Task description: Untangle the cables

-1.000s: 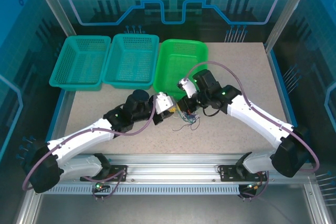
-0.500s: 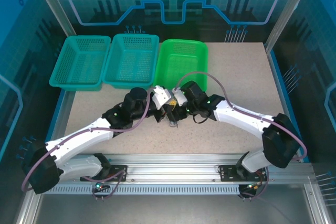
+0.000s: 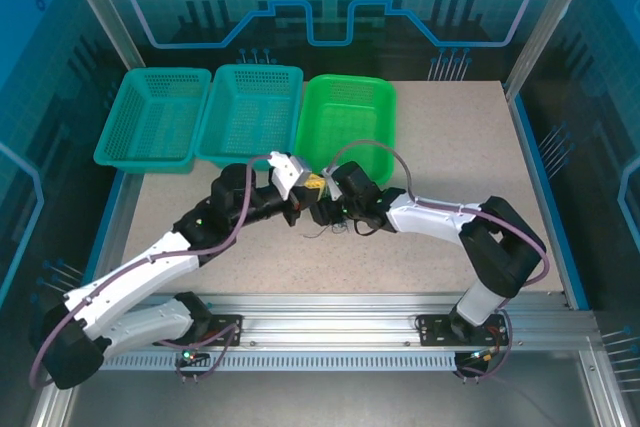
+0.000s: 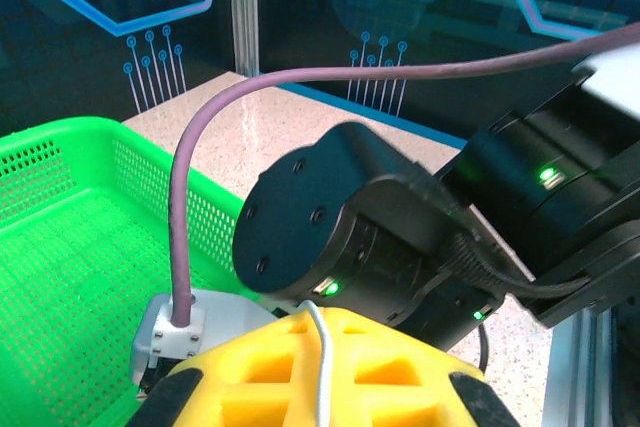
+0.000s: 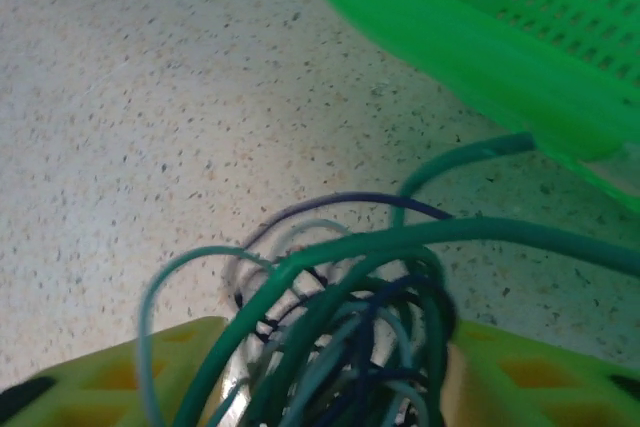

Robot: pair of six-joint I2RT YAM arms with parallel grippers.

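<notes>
Beige speckled surface [image 3: 450, 177] is seen from above, with the cables [image 3: 336, 230] lying just beside the meeting left gripper [image 3: 312, 185] and right gripper [image 3: 325, 214], near the green basket [image 3: 348, 80]. At the left wrist, a white cable [image 4: 318, 337] is pinched in the closed gripper. At the right wrist, the tangle [image 5: 340, 347] is flanked by the gripper's half-parted jaws.
</notes>
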